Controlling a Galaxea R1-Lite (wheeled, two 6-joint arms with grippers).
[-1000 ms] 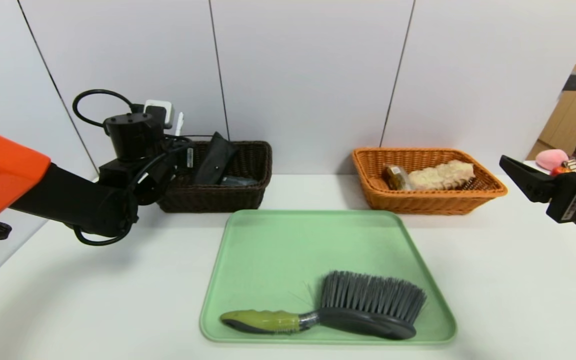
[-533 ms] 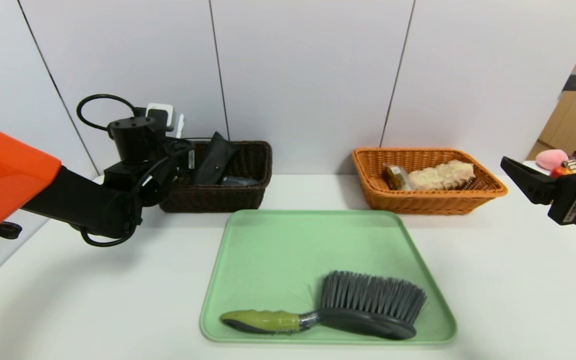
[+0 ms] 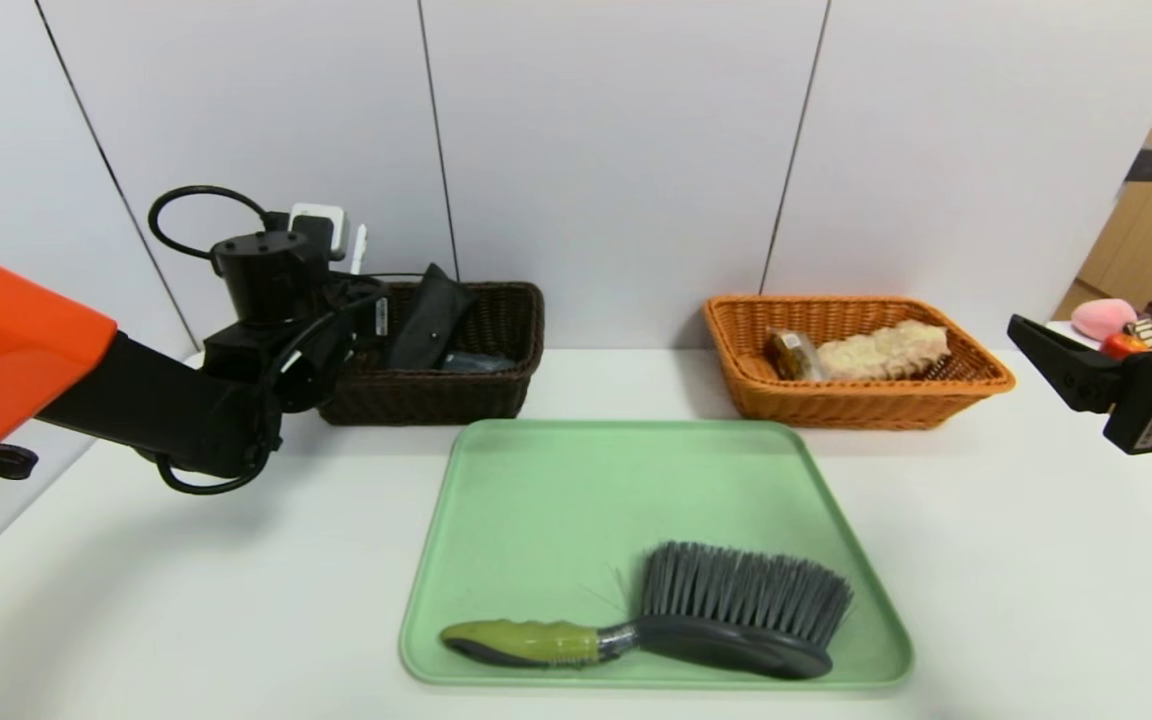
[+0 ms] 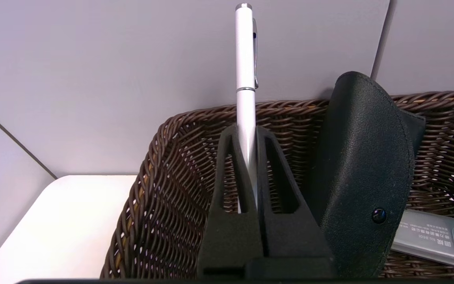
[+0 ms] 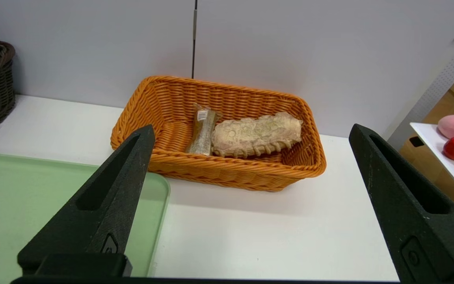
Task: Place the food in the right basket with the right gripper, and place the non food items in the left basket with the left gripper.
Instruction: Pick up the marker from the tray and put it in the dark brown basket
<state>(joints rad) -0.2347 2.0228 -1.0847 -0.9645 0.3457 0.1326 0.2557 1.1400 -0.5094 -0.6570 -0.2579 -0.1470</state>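
Pen (image 4: 246, 79) in the left gripper (image 4: 246, 169) is the thing to watch: the jaws are pressed tight on its white barrel, and it stands upright between them above the near left corner of the dark basket (image 4: 164, 165). Taking that dark basket as the landmark, the left gripper hangs just over its left end, with a black case (image 4: 363, 169) leaning upright inside the basket beside it and a flat grey box (image 4: 436, 236) lying on the basket floor past the case.

Compared with a second ago, the left arm has shifted only a little; it edged toward the dark basket and then settled back slightly, so the pen has not been let go. My reading is that the arm is lining up the drop, and opening the jaws is what remains for this item.

Well to the right of the dark basket sits the orange basket (image 3: 856, 400), holding a pale bread-like loaf (image 5: 256, 134) and a wrapped snack bar (image 5: 202, 132). In front of the dark basket, and a little to its right, the green tray (image 3: 556, 500) carries only a brush (image 3: 696, 620) with a green handle, a non-food item that I judge still has to go left.

Far right of the dark basket, beyond the orange one, the right gripper (image 5: 250, 197) hovers with its jaws spread wide and nothing between them; it has drifted very slightly outward since the earlier frames
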